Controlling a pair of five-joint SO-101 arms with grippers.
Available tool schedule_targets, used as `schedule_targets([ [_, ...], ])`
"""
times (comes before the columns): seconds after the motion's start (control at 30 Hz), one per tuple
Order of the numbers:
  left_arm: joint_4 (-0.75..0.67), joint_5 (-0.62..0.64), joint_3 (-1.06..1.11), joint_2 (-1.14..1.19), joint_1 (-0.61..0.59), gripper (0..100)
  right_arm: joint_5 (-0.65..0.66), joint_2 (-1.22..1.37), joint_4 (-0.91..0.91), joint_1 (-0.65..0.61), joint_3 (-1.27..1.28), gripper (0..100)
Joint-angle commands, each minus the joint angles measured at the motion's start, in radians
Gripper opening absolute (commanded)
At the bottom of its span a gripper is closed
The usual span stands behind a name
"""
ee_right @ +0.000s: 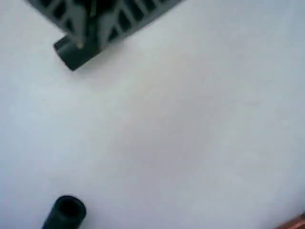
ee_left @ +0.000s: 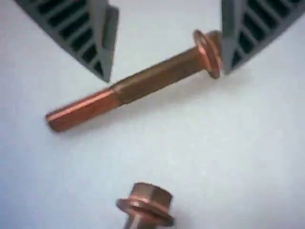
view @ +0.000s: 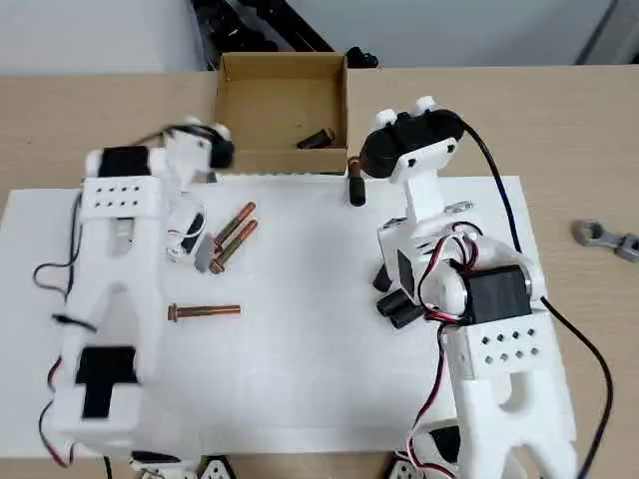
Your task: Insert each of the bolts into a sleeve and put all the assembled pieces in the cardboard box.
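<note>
Left pincer (ee_left: 167, 71), jaws apart, straddles a long copper flanged bolt (ee_left: 143, 83): seemingly the pickup step, closing next. Right pincer (ee_right: 90, 38) is empty, above a black cylindrical sleeve (ee_right: 69, 55).

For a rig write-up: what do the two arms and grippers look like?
The left arm and right arm are blocky white shells with black motors and rows of small round holes. Thin red and black wires loop by the joints; a thicker black cable runs along the right arm. The left gripper and right gripper have dark grey, slotted wedge fingers.
</note>
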Motion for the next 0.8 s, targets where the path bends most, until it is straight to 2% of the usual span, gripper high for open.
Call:
schedule_targets([
  [0.0,0.028,0.29,0.039,-0.087,-0.002,15,0.011,-0.015,-0.007,0.008,-0.005,0.3],
  [0.1,0.028,0.603,0.105,-0.074,-0.002,15,0.011,-0.015,-0.007,0.008,-0.005,0.3],
  [0.17,0.028,0.735,0.15,-0.055,0.005,15,0.011,-0.015,-0.007,0.008,-0.005,0.3],
  [0.33,0.028,0.779,0.202,-0.032,0.015,15,0.011,-0.015,-0.007,0.008,-0.005,0.3],
  [0.43,0.028,0.91,0.216,-0.034,0.017,16,0.011,-0.015,-0.007,0.007,-0.005,0.3],
  [0.5,0.025,0.954,0.219,-0.032,0.034,16,0.011,-0.015,-0.007,0.007,-0.005,0.3],
  [0.63,0.025,0.984,0.243,-0.031,0.051,16,0.011,-0.019,-0.007,0.007,-0.005,0.3],
  [0.77,-0.037,0.985,0.331,0.021,0.048,16,0.011,-0.019,-0.007,0.007,-0.005,0.3],
])
